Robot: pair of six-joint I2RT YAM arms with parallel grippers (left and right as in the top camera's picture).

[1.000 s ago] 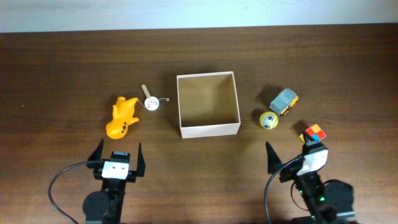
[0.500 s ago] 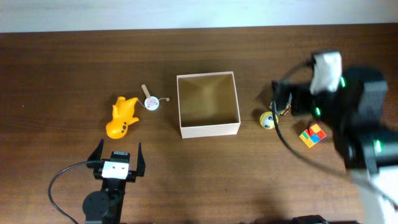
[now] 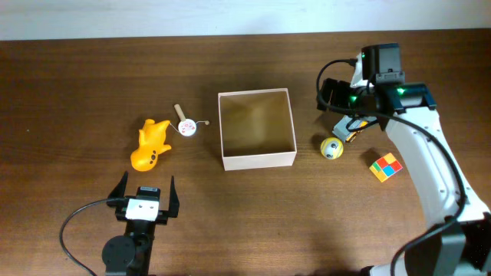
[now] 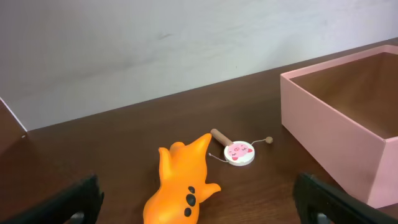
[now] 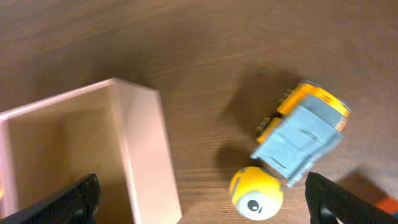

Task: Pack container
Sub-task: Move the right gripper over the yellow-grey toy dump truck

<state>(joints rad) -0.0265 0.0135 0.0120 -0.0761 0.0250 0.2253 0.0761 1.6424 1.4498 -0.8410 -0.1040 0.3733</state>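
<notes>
Released and empty at the right end effector (image 5: 202,196), poised over a grey-and-yellow toy dump truck (image 5: 301,134) lying slantwise across the finger span, yellow end farthest away, yellow ball (image 5: 256,193) just beside its near end. Just left of that end effector, the square cardboard container (image 5: 140,149), upright on the bench (image 3: 77,92), mouth up, no long axis, seemingly empty. Likewise released at the left end effector (image 3: 146,188), farther from truck and container, so likely a right-arm pick.

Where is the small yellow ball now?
In the overhead view, the yellow ball lies on the right side, between the box and the colour cube, beside the toy truck.
</notes>
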